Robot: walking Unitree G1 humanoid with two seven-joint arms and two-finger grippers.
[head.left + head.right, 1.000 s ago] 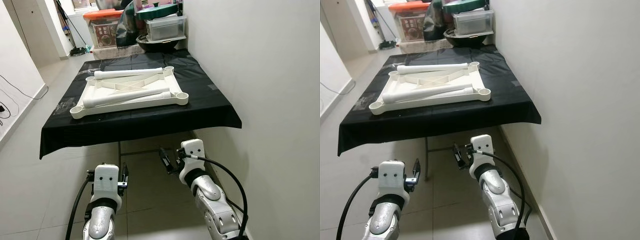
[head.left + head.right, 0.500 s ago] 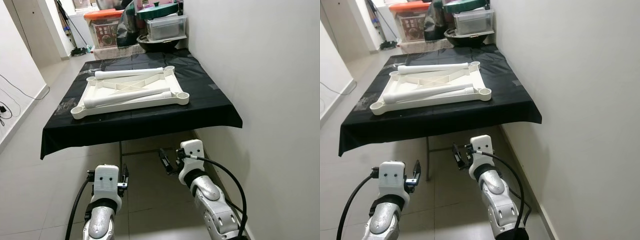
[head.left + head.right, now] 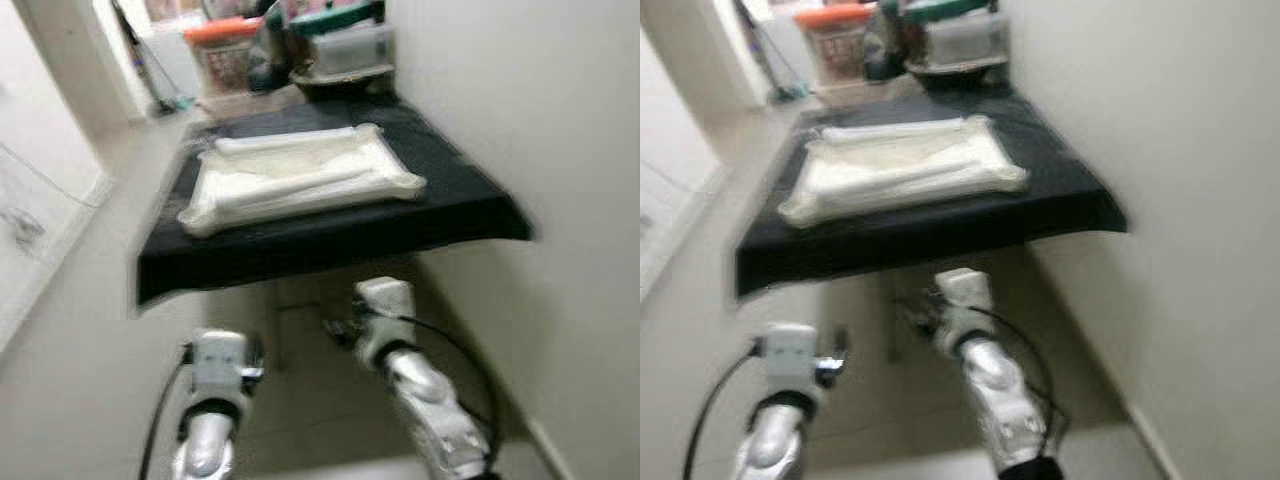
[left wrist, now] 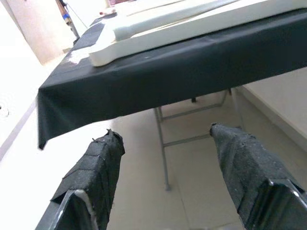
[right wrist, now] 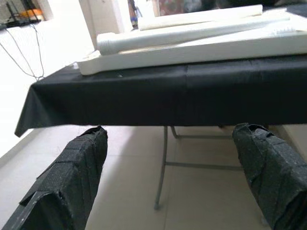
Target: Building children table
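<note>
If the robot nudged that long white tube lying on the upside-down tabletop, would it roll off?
The white tube is round, so it would probably roll readily. It lies inside the white tabletop, whose raised rim would likely stop it. It looks like hollow plastic, so it is probably stiff and light for its size.

White tabletop (image 3: pixel 300 180) — black cloth (image 3: pixel 330 235) — orange-lidded bin (image 3: pixel 225 50).

A black-clothed table (image 3: pixel 440 215) carries the white tabletop panel (image 3: pixel 300 185).
</note>
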